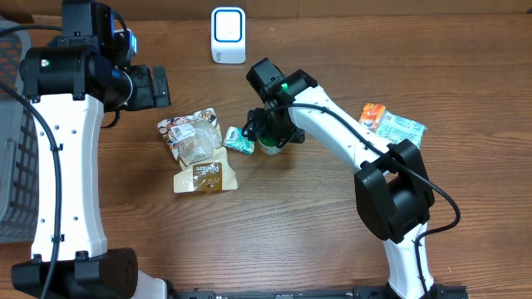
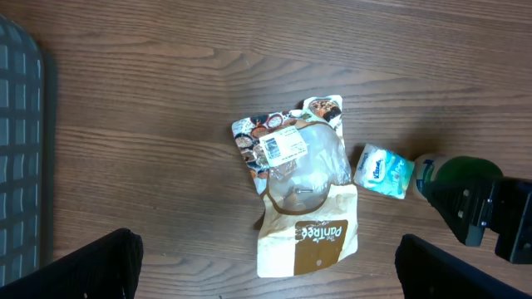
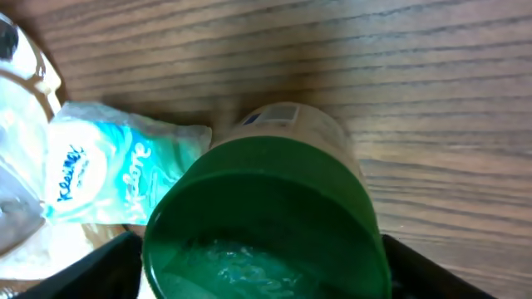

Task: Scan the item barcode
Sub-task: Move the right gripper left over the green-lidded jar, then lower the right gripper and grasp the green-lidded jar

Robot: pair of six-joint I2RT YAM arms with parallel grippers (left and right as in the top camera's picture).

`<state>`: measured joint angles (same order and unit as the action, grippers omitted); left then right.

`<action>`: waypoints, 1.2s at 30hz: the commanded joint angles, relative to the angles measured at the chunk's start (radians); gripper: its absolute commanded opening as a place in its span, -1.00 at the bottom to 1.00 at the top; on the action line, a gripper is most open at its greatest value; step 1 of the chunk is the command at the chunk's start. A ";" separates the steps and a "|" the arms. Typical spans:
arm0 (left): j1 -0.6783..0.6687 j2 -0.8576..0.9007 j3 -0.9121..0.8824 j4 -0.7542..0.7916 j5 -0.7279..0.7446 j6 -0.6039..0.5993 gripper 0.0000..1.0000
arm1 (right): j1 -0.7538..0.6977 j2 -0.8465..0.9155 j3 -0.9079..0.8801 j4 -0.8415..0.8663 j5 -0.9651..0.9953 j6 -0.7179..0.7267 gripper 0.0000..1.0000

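1. A cream-bodied plastic bottle with a round green lid point(image 3: 287, 124) is seen near the middle of the brown wooden tabletop point(image 1: 274, 232). It lies just right of a small white-and-teal tissue pack point(image 1: 239, 139).
2. The right claw point(image 1: 269, 133) is placed directly over the bottle. In the right wrist view the green lid is flanked by the two dark fingers point(image 3: 100, 270), one close to its rim on each side.
3. The jaws of the right claw are set fairly wide, but whether the lid is pressed or only flanked cannot be told.
4. The left claw point(image 1: 158, 87) is held above the far left of the tabletop. It is spread wide with nothing between its fingers, well apart from the bottle.
5. A white box-shaped scanner with a blue-rimmed window point(image 1: 228, 35) is stood at the far edge, apart from the bottle and slightly to its left.
6. Left of the tissue pack a clear-fronted snack bag with a printed label point(image 2: 291, 158) is laid, and its near end is brown and cream.
7. An orange packet point(image 1: 373, 113) and a teal-and-white packet point(image 1: 401, 128) are found on the right beside the right arm. A grey slatted basket point(image 1: 17, 166) is seen at the left edge.
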<state>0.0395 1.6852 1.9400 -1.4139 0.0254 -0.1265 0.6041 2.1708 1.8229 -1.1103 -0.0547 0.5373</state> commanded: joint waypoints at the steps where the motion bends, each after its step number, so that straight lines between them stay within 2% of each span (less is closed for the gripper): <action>1: -0.001 0.003 0.013 0.001 -0.003 0.018 0.99 | 0.001 -0.001 -0.011 0.004 0.028 -0.065 0.36; 4: 0.000 0.003 0.013 0.001 -0.003 0.018 0.99 | -0.005 -0.001 -0.010 0.002 0.028 -0.129 0.18; 11: 0.000 0.003 0.013 0.001 -0.003 0.018 0.99 | -0.030 -0.003 0.035 -0.024 0.028 -0.332 0.04; 15: 0.000 0.003 0.013 0.001 -0.003 0.018 0.99 | -0.048 -0.007 0.125 -0.070 0.028 -0.536 0.07; 20: 0.000 0.003 0.013 0.001 -0.003 0.018 0.99 | -0.049 -0.009 0.208 -0.151 0.028 -0.892 0.11; 26: -0.001 0.003 0.013 0.001 -0.003 0.018 0.99 | -0.049 -0.009 0.210 -0.193 0.008 -1.207 0.15; 29: 0.000 0.003 0.013 0.001 -0.003 0.018 0.99 | -0.050 -0.009 0.208 -0.242 -0.019 -1.412 0.21; 32: 0.000 0.003 0.013 0.001 -0.003 0.018 0.99 | -0.050 -0.009 0.198 -0.279 -0.052 -1.542 0.40; 36: 0.000 0.003 0.013 0.001 -0.003 0.018 0.99 | -0.052 -0.008 0.193 -0.310 -0.115 -1.677 0.44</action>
<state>0.0395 1.6852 1.9400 -1.4139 0.0254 -0.1265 0.5514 2.1765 2.0083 -1.4136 -0.0929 -0.9363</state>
